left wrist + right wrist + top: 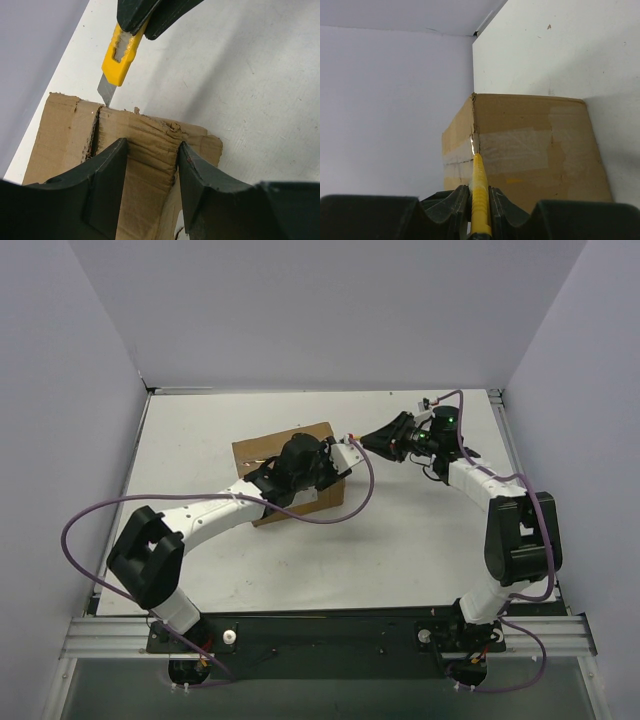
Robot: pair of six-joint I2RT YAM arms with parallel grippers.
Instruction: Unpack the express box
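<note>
Box (265, 450) sits left of the tabletop's (420, 530) centre, nearer its far edge. Right gripper (479, 190) pinches a yellow knife (120, 57) (blade out), tip at the box's taped edge. Left gripper's (152, 145) 2 fingers (107, 175) straddle crumpled cardboard; whether they clamp it, cannot tell.

Your left arm (215, 512) and right arm (478, 480) were both white links with chunky black joint housings. A purple cable (75, 517) ran loose along each one. The left pincer (152, 145) and right pincer (479, 190) were matte black, and their fingers (107, 185) were thick and wedge-shaped. You also had a small green light (447, 420) glowing on the right wrist.
</note>
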